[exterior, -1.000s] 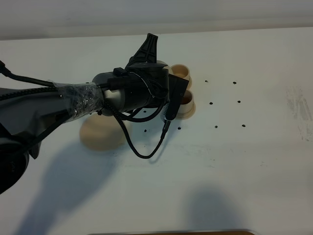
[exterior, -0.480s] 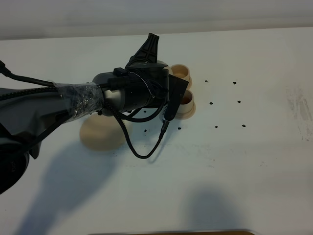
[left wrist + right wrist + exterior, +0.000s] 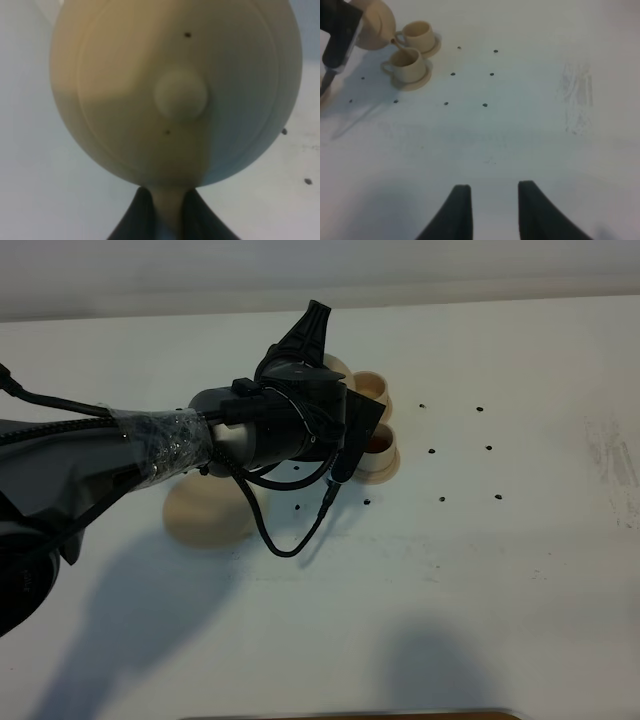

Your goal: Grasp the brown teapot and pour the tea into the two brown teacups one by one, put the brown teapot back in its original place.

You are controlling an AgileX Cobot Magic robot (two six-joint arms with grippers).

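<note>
My left gripper (image 3: 318,340) is shut on the loop handle of the brown teapot (image 3: 337,368) and holds it tilted above the two brown teacups. In the left wrist view the teapot's lid and knob (image 3: 181,95) fill the picture, with the fingers (image 3: 134,220) clamped on the handle. The nearer cup (image 3: 380,452) shows dark tea inside; the farther cup (image 3: 370,388) sits just behind it. In the right wrist view the teapot (image 3: 375,20) has its spout toward the nearer cup (image 3: 406,62), beside the farther cup (image 3: 418,34). The large saucer (image 3: 205,515) lies bare. My right gripper (image 3: 492,212) is open and empty.
The left arm and its looping black cable (image 3: 290,540) hang over the table between the large saucer and the cups. Small dark screw holes (image 3: 443,500) dot the white tabletop to the right of the cups. A scuffed patch (image 3: 577,97) marks the table at the far right.
The left gripper has turned and lifted slightly, so a little more of the teapot shows behind it. The hanging cable has shifted. The cups and right gripper have not moved.
</note>
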